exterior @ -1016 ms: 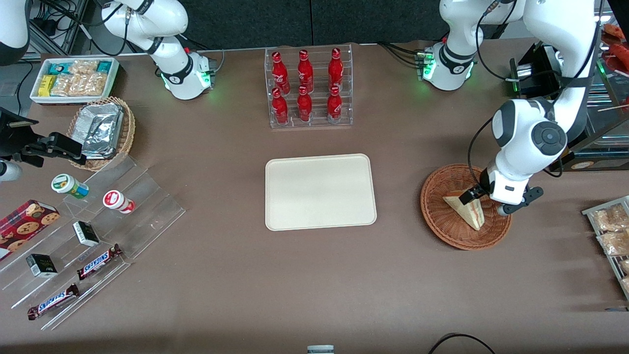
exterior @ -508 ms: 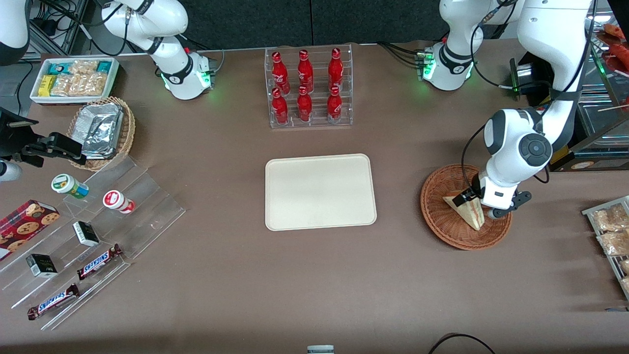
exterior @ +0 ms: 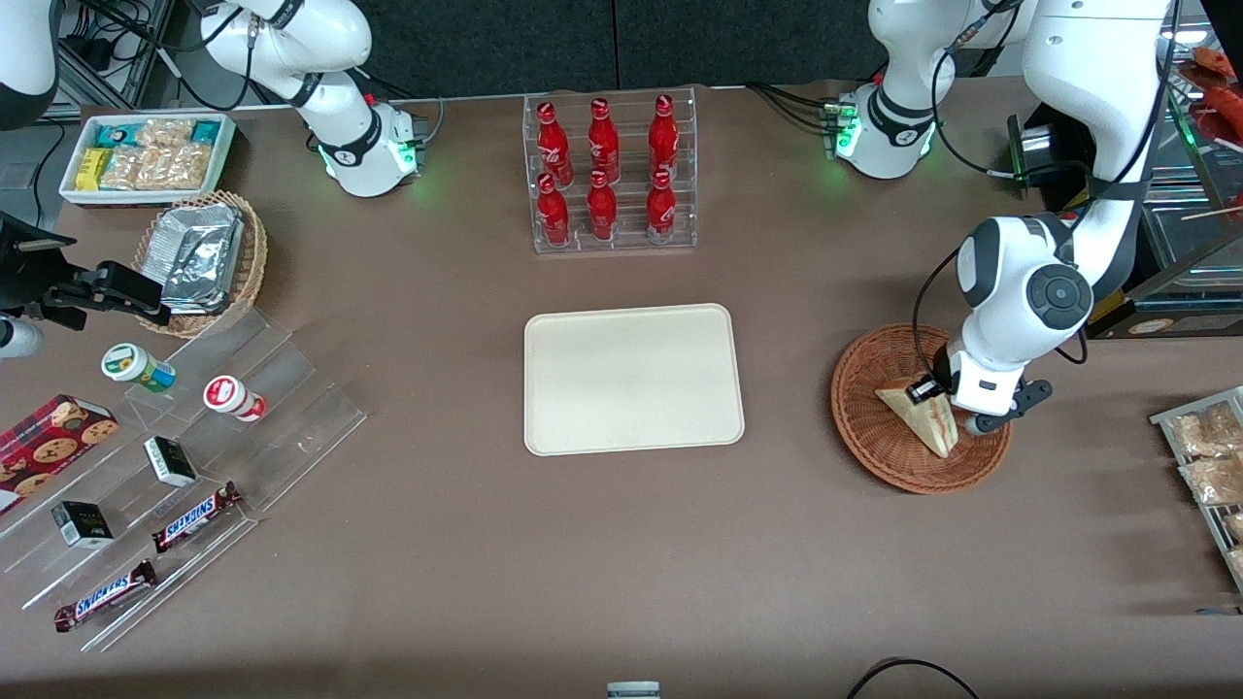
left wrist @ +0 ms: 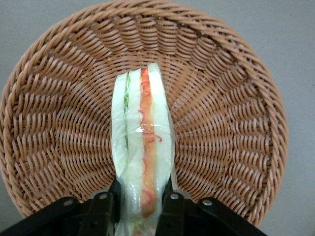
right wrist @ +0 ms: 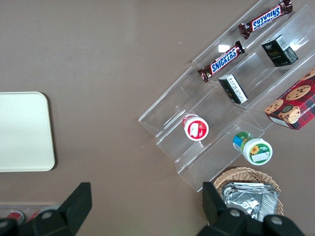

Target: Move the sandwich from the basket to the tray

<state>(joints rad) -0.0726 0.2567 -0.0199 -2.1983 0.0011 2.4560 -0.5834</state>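
The sandwich [exterior: 923, 419], a wrapped cream wedge with orange and green filling on its cut edge, stands on edge in the reddish-brown wicker basket [exterior: 874, 449] toward the working arm's end of the table. My left gripper [exterior: 940, 408] reaches down into the basket from above. In the left wrist view its two black fingers [left wrist: 104, 209] press against both bread faces of the sandwich [left wrist: 142, 128], so the gripper [left wrist: 141, 199] is shut on it. The sandwich rests low over the basket weave [left wrist: 59, 123]. The cream tray [exterior: 631, 379] lies bare at the table's middle, beside the basket.
A clear rack of red bottles [exterior: 607, 175] stands farther from the camera than the tray. Acrylic steps with candy bars and cups [exterior: 175, 437], a tan basket of foil packets [exterior: 204, 257] and a white snack bin [exterior: 146, 155] sit toward the parked arm's end. A wire rack of snack bags [exterior: 1204, 456] stands apart from the basket.
The left gripper has come straight down round the sandwich, its fingers closing on the wedge.
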